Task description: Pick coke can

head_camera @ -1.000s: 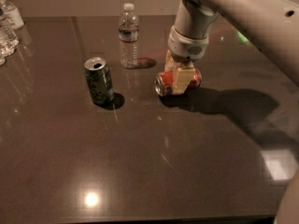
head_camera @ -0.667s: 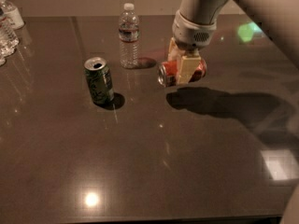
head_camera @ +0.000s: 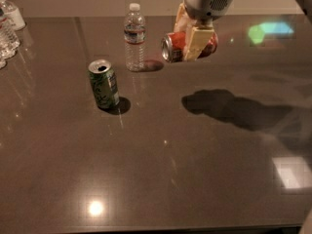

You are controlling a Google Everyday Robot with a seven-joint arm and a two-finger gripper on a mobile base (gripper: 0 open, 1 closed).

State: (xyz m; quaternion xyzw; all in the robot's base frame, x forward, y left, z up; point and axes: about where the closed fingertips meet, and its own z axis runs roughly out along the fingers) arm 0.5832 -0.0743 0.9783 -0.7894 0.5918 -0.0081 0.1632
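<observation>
The coke can [head_camera: 174, 47], red-orange with a silver end, lies sideways in my gripper [head_camera: 191, 39], held well above the dark table [head_camera: 161, 145] at the upper middle of the view. The gripper's cream fingers [head_camera: 196, 43] are shut on the can, one across its front. Its shadow falls on the table below and to the right.
A green patterned can [head_camera: 103, 84] stands upright at the left centre. A clear water bottle [head_camera: 134, 37] stands behind it, left of the gripper. More plastic bottles [head_camera: 8, 28] sit at the far left edge. The table's front edge runs along the bottom.
The gripper has risen with the coke can, lifting it off the table to well above the surface. The green can and bottle have not moved.
</observation>
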